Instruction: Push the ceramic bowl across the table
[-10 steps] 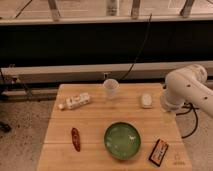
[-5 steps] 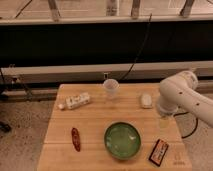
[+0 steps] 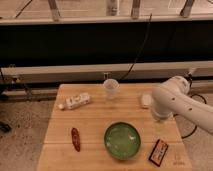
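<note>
The green ceramic bowl (image 3: 122,140) sits upright near the front middle of the light wooden table (image 3: 95,122). My white arm (image 3: 175,102) reaches in from the right, over the table's right side. My gripper (image 3: 161,119) hangs at the arm's lower end, to the right of the bowl and a little behind it, apart from it. The arm covers most of it.
A translucent white cup (image 3: 111,89) stands at the back middle. A white bottle (image 3: 76,101) lies at the back left. A red item (image 3: 75,138) lies front left, a dark packet (image 3: 159,151) front right, and a small white object (image 3: 145,100) back right. Dark cables hang behind the table.
My arm has swung leftward and further over the table, bringing the gripper closer to the bowl's right side. The bowl and the other items have not moved.
</note>
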Controlling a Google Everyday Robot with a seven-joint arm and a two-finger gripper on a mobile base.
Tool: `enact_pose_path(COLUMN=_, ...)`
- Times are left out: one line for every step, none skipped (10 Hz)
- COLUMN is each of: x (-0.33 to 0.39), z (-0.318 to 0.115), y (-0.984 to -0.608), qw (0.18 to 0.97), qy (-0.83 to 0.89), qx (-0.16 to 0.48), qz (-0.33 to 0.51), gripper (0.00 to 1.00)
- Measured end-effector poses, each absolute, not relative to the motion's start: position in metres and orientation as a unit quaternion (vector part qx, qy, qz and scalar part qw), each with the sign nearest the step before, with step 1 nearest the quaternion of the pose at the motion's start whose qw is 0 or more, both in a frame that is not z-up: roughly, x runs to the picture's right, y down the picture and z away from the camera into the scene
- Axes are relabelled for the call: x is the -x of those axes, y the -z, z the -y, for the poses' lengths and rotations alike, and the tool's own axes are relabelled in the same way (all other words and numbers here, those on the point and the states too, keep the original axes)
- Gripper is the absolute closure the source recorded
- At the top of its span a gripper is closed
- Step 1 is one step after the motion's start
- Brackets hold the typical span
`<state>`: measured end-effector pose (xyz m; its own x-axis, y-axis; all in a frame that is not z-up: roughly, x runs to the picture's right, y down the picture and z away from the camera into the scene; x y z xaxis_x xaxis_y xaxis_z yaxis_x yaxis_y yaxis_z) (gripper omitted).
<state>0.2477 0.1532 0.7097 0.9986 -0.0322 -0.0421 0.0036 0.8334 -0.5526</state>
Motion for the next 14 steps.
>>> enact_pose_path(x=-0.242, z=-0.156, y=-0.712, qw=0.957, qy=0.013, qx=0.289, qz=-0.023, gripper=0.20)
enact_pose_path(x=-0.241, z=-0.158, y=-0.712, qw=0.957, qy=0.015, qx=0.289, qz=-0.023, gripper=0.20)
enact_pose_path(x=-0.239, z=-0.160, y=-0.712, qw=0.957, qy=0.017, qx=0.290, qz=-0.023, gripper=0.20)
enact_pose_path(x=-0.236, z=-0.161, y=-0.713, qw=0.957, qy=0.020, qx=0.290, qz=-0.022, gripper=0.20)
enact_pose_path(x=-0.235, z=-0.161, y=-0.712, qw=0.957, qy=0.022, qx=0.289, qz=-0.022, gripper=0.20)
enact_pose_path(x=-0.233, z=-0.164, y=-0.713, qw=0.957, qy=0.024, qx=0.289, qz=-0.021, gripper=0.20)
enact_pose_path(x=-0.230, z=-0.166, y=-0.715, qw=0.956, qy=0.027, qx=0.290, qz=-0.020, gripper=0.20)
enact_pose_path(x=-0.227, z=-0.168, y=-0.716, qw=0.956, qy=0.030, qx=0.290, qz=-0.018, gripper=0.20)
enact_pose_path(x=-0.226, z=-0.169, y=-0.716, qw=0.956, qy=0.031, qx=0.291, qz=-0.018, gripper=0.20)
enact_pose_path(x=-0.224, z=-0.170, y=-0.716, qw=0.956, qy=0.034, qx=0.291, qz=-0.017, gripper=0.20)
enact_pose_path(x=-0.222, z=-0.173, y=-0.716, qw=0.956, qy=0.036, qx=0.292, qz=-0.016, gripper=0.20)
enact_pose_path(x=-0.221, z=-0.176, y=-0.716, qw=0.955, qy=0.038, qx=0.293, qz=-0.015, gripper=0.20)
enact_pose_path(x=-0.220, z=-0.176, y=-0.716, qw=0.955, qy=0.039, qx=0.293, qz=-0.014, gripper=0.20)
enact_pose_path(x=-0.219, z=-0.178, y=-0.716, qw=0.955, qy=0.041, qx=0.293, qz=-0.013, gripper=0.20)
